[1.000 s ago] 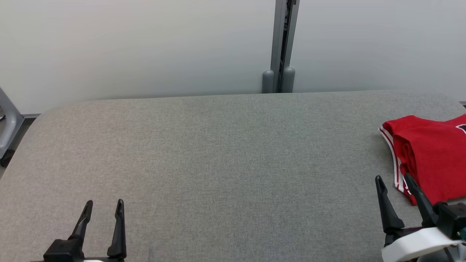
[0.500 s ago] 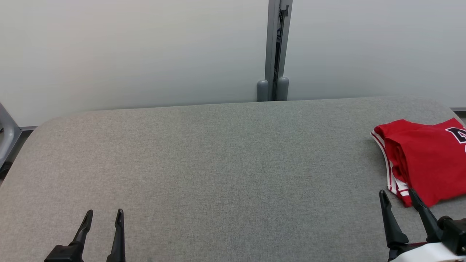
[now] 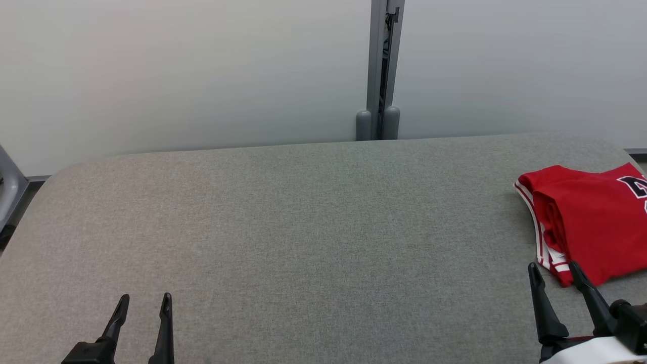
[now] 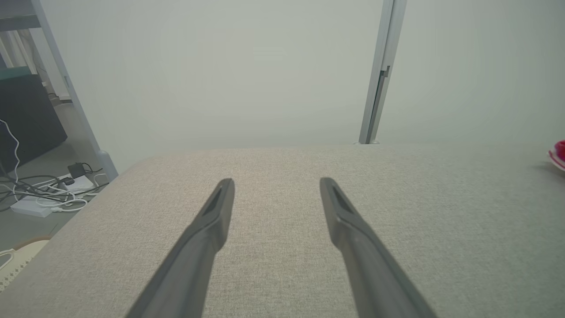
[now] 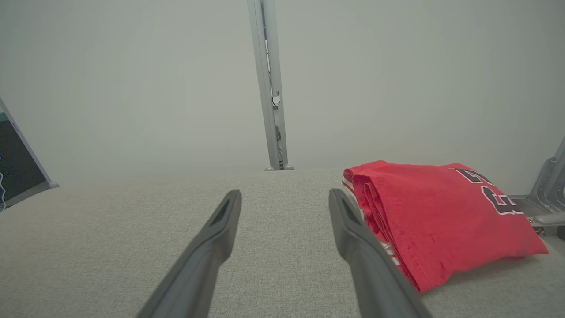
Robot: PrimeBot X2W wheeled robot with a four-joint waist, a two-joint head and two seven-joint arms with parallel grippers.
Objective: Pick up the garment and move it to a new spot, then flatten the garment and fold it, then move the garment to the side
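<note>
Red fabric, the garment (image 3: pixel 591 227), lies folded in a compact stack just ahead of my right end effector (image 3: pixel 552 265) and to its outer side, near the right-hand end of the grey counter (image 3: pixel 303 227). In the right wrist view its layered side faces my outer finger (image 5: pixel 364 256), so close that I cannot tell whether they touch. Both my end effectors stand spread wide with nothing between the fingers: the right one beside the stack, the left end effector (image 3: pixel 145 297) well apart from it over bare counter. I judge the folding and the move aside done or all but done, so the danger now is undoing them. If I swing the right end effector outward or lift it at a slant, the tip of that outer finger could hook the loose layers and drag the fold open. It could also shove the whole stack toward the counter's end beyond it, where it might slide off. The cloth looks thin and slack, so even a light brush would likely shift the top layer. Pulling straight back, away from the stack, seems the safest path.
</note>
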